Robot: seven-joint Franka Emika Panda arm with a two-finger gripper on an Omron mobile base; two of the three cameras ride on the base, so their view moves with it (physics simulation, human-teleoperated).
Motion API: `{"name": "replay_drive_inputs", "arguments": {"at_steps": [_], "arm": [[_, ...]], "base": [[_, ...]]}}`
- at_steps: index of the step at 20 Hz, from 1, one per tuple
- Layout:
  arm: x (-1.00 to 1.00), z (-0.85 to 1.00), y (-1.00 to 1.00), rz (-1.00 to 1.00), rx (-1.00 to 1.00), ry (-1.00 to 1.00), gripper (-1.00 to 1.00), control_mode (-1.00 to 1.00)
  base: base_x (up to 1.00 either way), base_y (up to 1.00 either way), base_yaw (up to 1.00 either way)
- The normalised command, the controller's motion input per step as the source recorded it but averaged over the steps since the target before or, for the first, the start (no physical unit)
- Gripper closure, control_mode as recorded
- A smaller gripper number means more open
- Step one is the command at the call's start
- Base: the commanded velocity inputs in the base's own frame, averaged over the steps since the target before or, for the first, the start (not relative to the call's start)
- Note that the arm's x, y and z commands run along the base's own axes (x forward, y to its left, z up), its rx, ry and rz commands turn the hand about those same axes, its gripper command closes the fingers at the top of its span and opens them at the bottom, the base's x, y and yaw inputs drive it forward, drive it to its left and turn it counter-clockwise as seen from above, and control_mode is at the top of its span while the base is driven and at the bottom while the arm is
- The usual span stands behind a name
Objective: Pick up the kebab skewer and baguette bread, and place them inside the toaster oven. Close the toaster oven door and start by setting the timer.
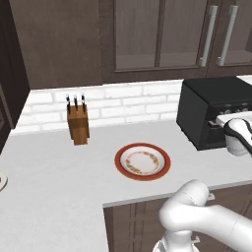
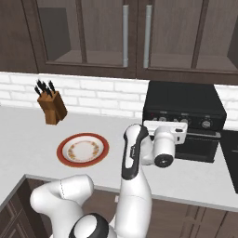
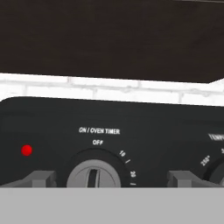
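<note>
Gripper [image 3: 112, 178] sits right up against the front of the toaster oven [image 2: 184, 116], its two grey fingertips [image 3: 38, 178] standing apart, one on each side of the timer knob [image 3: 93, 175], not pressed on it. So the hand is spread about twice as wide as the knob, holding nothing.

The knob's slot points to twelve o'clock, straight at the OFF mark, with the 10 and 20 marks off toward two and three o'clock. A small red light [image 3: 26, 150] glows at nine o'clock from the knob, and a second dial shows partly at three o'clock.

Judging by this, the task is nearly finished. The plate [image 1: 142, 162] on the counter [image 1: 54, 182] is bare, with neither skewer nor bread on it, so both have likely gone into the oven, though its inside can't be seen. The toaster oven door [image 2: 200, 145] looks shut. What remains is the last step: closing on the knob and turning it off OFF.

In the right base view the arm rises from the base, bends at the elbow and reaches level toward the oven's control strip, the wrist held square to the front panel. A knife block [image 1: 78, 123] stands well apart at the back wall.
</note>
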Motion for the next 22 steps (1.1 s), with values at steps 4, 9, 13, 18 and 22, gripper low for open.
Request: {"name": "replay_drive_inputs", "arguments": {"at_steps": [4,9,13,18,22], "arm": [[0.00,0.00,0.00,0.00,0.00,0.00,-1.00,-1.00],[0.00,0.00,0.00,0.00,0.00,0.00,-1.00,-1.00],[0.00,0.00,0.01,0.00,0.00,0.00,-1.00,-1.00],[0.00,0.00,0.05,0.00,0.00,0.00,-1.00,-1.00],[-0.07,0.00,0.00,0.00,0.00,0.00,-1.00,-1.00]], "base": [[0.00,0.00,0.00],[0.00,0.00,0.00],[0.00,0.00,0.00],[0.00,0.00,0.00],[0.00,0.00,0.00]]}}
